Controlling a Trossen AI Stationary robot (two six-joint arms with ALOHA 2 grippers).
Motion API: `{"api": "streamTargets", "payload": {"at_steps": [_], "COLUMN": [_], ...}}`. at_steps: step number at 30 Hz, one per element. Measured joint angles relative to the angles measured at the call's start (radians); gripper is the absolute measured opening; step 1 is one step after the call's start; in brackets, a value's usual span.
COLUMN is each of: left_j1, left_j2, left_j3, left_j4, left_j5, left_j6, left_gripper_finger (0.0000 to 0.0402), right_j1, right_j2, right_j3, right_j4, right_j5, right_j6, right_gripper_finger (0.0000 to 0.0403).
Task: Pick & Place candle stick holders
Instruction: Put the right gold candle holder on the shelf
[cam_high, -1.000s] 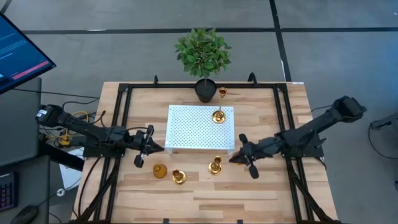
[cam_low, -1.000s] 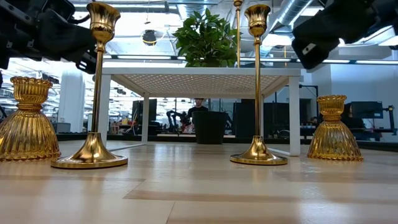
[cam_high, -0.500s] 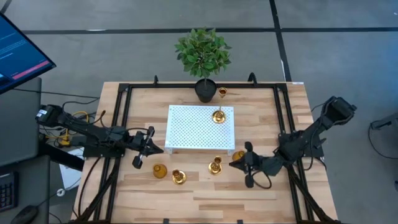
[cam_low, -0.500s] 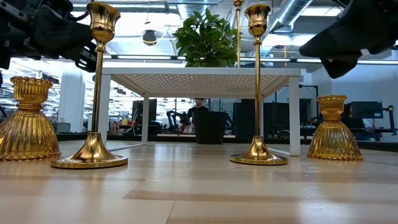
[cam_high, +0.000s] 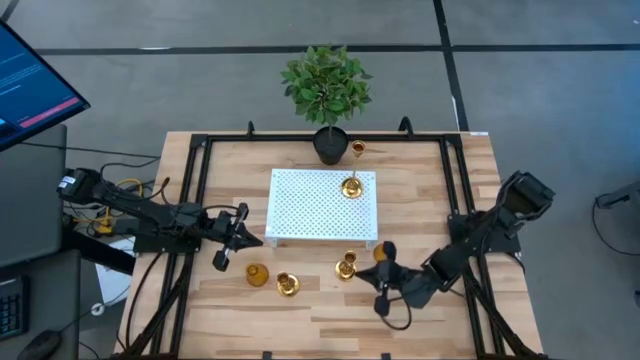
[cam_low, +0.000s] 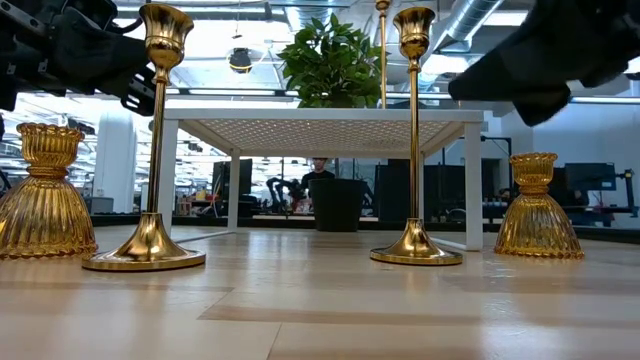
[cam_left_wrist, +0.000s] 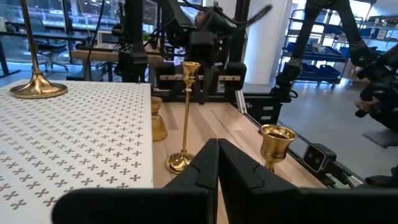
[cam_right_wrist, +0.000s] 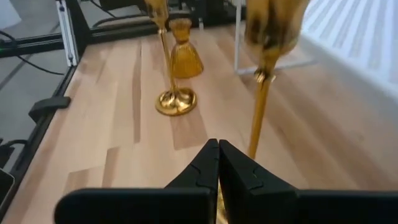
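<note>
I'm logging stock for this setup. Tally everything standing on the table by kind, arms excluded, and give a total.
Tall slim gold candle holders: 3
Short bulbous gold candle holders: 2
White perforated tray: 1
Potted green plant: 1
Total: 7

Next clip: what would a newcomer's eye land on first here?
The shiny gold candle stick holders: four stand on the wood in front of the white perforated tray, and one tall one stands on the tray's far right corner. The right gripper reaches in beside the front group, while the left gripper waits by the tray's left edge.
</note>
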Motion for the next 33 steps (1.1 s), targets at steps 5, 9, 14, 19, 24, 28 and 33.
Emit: {"api": "streamTargets", "payload": {"at_steps": [5, 9, 14, 19, 24, 28, 33], "left_j1": [0.0, 0.0, 0.0, 0.0, 0.0, 0.0, 0.0], "left_j2": [0.0, 0.0, 0.0, 0.0, 0.0, 0.0, 0.0], "left_j3": [0.0, 0.0, 0.0, 0.0, 0.0, 0.0, 0.0], "left_j4": [-0.001, -0.001, -0.001, -0.001, -0.001, -0.001, -0.001], "left_j5": [0.0, 0.0, 0.0, 0.0, 0.0, 0.0, 0.0], "left_j6": [0.0, 0.0, 0.0, 0.0, 0.0, 0.0, 0.0], "left_gripper_finger": [0.0008, 0.0008, 0.0008, 0.0008, 0.0008, 0.0008, 0.0008], "right_j1": [-0.001, -0.002, -0.004, -0.023, -0.052, -0.07, -0.083], "right_j2": [0.057, 0.084, 0.112, 0.109, 0.109, 0.109, 0.109], "right_j3": [0.008, 0.015, 0.032, 0.039, 0.038, 0.038, 0.039], "right_j4": [-0.015, -0.006, -0.029, -0.013, -0.011, -0.011, -0.011], "right_j5": [0.0, 0.021, -0.019, -0.102, -0.189, -0.21, -0.218], "right_j6": [0.112, 0.152, 0.177, 0.168, 0.192, 0.273, 0.302], "right_gripper_finger": [0.0, 0.0, 0.0, 0.0, 0.0, 0.0, 0.0]}}
